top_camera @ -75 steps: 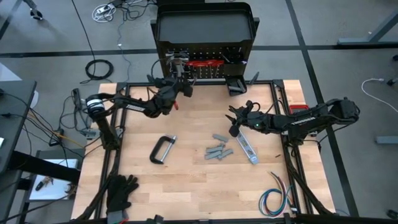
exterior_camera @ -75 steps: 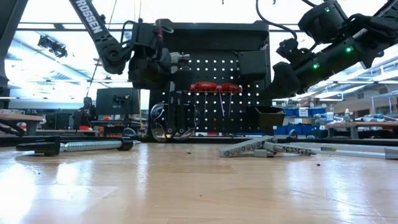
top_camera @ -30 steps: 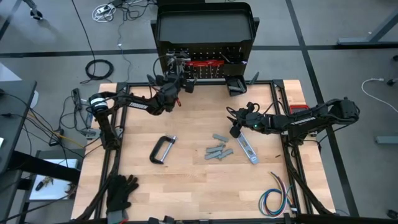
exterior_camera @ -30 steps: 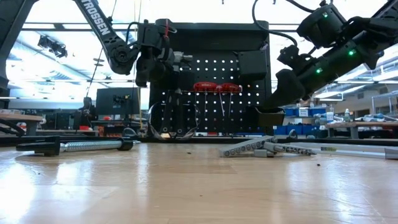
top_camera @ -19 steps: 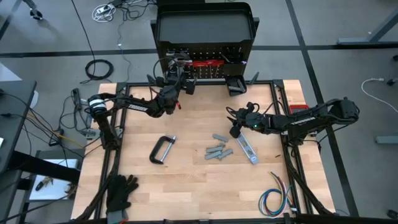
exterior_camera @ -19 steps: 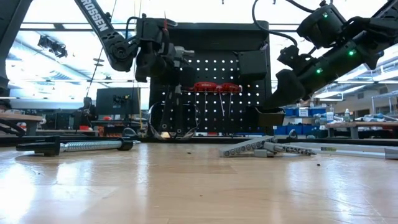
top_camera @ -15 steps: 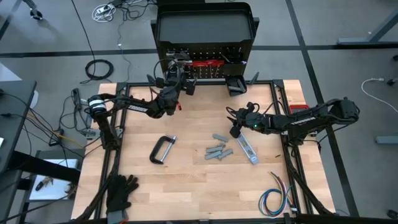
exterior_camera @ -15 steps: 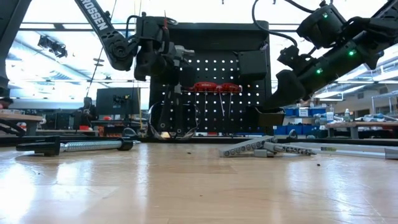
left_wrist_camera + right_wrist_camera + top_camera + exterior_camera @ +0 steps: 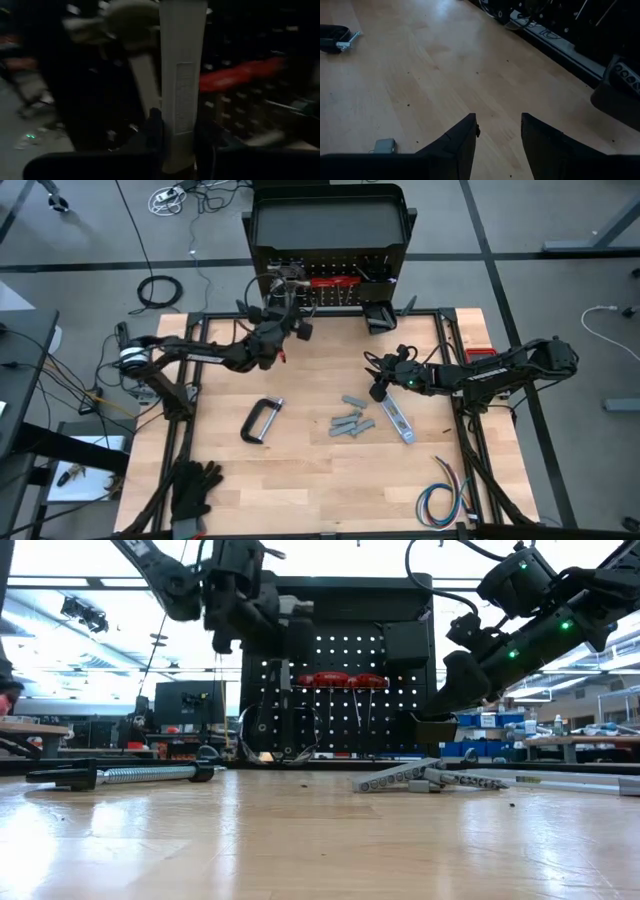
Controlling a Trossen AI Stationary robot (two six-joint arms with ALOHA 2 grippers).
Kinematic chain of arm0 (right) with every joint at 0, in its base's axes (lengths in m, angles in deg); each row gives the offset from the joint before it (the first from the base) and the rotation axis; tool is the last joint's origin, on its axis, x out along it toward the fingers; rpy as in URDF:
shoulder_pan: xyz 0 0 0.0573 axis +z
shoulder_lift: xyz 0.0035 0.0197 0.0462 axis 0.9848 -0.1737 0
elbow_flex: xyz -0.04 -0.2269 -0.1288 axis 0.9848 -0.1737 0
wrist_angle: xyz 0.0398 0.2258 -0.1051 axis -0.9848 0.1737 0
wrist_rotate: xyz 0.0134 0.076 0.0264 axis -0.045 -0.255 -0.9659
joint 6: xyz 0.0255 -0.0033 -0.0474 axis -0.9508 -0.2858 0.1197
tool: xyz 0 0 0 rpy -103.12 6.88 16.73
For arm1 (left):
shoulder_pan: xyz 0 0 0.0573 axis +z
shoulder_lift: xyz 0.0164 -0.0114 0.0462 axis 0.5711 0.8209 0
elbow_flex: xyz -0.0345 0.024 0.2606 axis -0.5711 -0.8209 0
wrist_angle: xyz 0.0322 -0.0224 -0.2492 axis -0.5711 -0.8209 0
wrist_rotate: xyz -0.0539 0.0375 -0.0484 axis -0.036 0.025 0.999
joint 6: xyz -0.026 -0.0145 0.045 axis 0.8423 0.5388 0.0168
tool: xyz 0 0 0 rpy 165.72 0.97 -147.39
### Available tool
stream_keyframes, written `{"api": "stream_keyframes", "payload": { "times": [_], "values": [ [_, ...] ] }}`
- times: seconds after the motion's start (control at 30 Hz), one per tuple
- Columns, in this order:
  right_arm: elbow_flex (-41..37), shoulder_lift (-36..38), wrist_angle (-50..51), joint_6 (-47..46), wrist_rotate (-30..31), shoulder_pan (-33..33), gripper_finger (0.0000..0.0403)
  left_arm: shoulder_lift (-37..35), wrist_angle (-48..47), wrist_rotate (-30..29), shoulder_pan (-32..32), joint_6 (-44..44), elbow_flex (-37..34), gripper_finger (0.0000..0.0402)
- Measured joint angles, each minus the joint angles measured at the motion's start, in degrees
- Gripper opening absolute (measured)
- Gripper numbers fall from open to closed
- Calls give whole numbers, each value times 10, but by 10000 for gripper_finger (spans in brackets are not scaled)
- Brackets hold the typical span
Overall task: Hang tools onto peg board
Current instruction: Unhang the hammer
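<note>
The peg board [image 9: 330,290] stands upright at the table's far edge, and red-handled tools [image 9: 345,680] hang on it. My left gripper [image 9: 290,315] is raised in front of the board's upper left part [image 9: 275,610] and is shut on a pale flat tool [image 9: 182,85] with a label on it. A steel hammer-like head [image 9: 130,15] shows right behind the tool. My right gripper [image 9: 375,375] hangs open over bare wood, beside the silver flat bar [image 9: 398,418]. A black C-clamp [image 9: 262,420] and grey metal pieces [image 9: 350,420] lie flat on the table. My left gripper pinches the pale tool's lower part [image 9: 176,150] between its two fingers [image 9: 155,135], one on either narrow side. The fingers come level from the table's near side toward the board. The tool stands upright above them, lifted clear of the table, and its top runs out of the wrist view.
A small black bin [image 9: 435,728] hangs low on the board's right side. Black gloves [image 9: 195,485] lie at the near left corner and a coloured wire bundle [image 9: 445,500] at the near right. Bare wood lies between the clamp and the near edge.
My left gripper has shut on the tool, risen with it and moved a little toward the peg board and the table's right, staying level.
</note>
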Motion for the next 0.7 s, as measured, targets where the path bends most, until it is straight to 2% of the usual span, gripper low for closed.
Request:
{"api": "stream_keyframes", "payload": {
  "times": [0.13,0.37,0.6,0.7],
  "values": [
    [0,0,2,-4,0,0,160,-47,-115,62,-21,62,0,56],
    [0,0,5,-10,0,13,158,-118,-304,176,-49,104,1,56],
    [0,0,-4,-3,0,18,158,-113,-519,312,-21,26,1,56],
    [0,0,-9,-1,0,17,158,-113,-580,380,3,-27,1,56]
  ]
}}
